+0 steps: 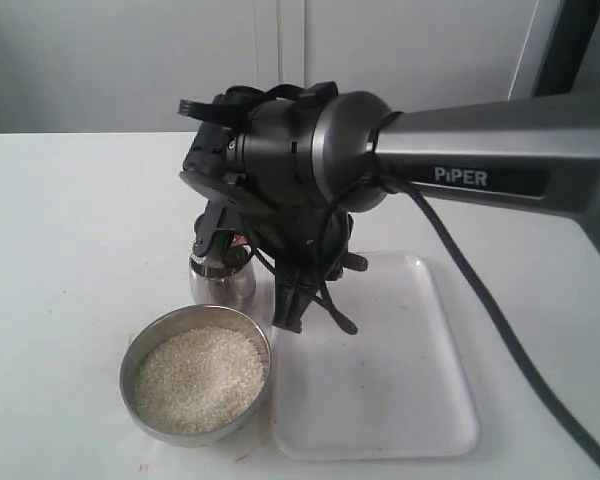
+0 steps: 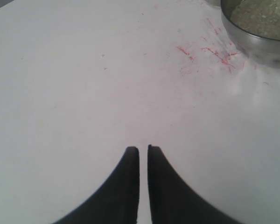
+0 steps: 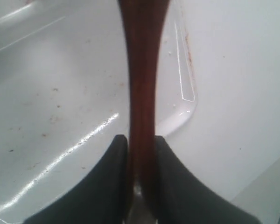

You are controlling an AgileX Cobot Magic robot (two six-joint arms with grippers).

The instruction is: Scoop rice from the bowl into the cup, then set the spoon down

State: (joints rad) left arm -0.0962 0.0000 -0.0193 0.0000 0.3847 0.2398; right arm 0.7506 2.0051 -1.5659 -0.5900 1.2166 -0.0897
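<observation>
The steel bowl stands at the front left, filled with a heap of white rice. Behind it the shiny cup is half covered by my right arm. My right gripper is shut on the slim handle of the reddish-brown spoon. It hangs over a corner of the clear tray, and the spoon's oval end is out of view. In the exterior view the right gripper points down between cup and tray. My left gripper is slightly open and holds nothing, low over bare table near the bowl.
A shallow clear plastic tray lies right of the bowl, touching its side. Red marks stain the white table beside the bowl. The right arm's black cable runs down past the tray's right side.
</observation>
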